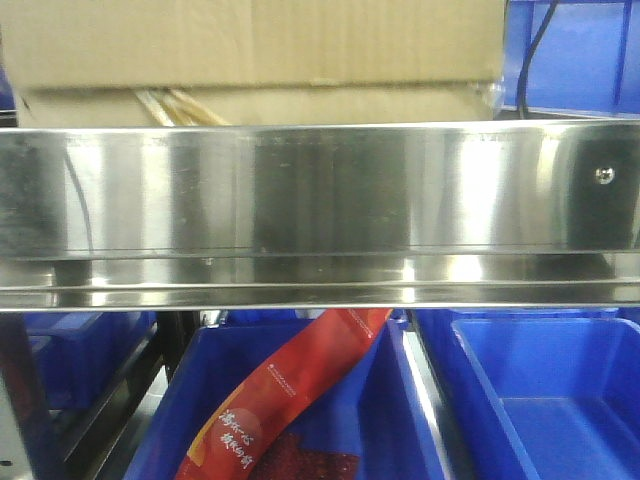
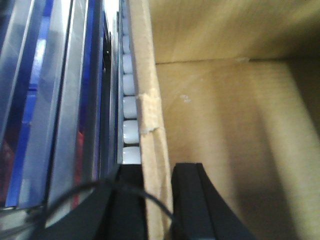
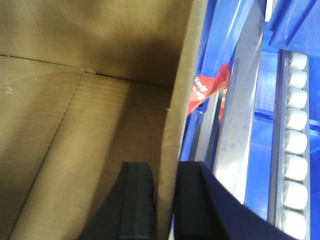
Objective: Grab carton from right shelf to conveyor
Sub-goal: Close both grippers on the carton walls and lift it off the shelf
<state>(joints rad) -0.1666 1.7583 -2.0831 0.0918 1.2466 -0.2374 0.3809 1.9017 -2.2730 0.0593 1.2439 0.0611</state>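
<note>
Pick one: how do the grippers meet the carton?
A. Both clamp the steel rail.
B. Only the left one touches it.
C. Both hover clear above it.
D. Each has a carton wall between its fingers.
D: the left gripper and the right gripper each have one black finger inside and one outside a wall of the carton.

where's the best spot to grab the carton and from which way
Its two thin side walls, one per arm. The carton is open, so each wall's edge is bare: slide one finger inside and one outside. The left gripper pinches the left wall this way, the right gripper the right wall.
</note>
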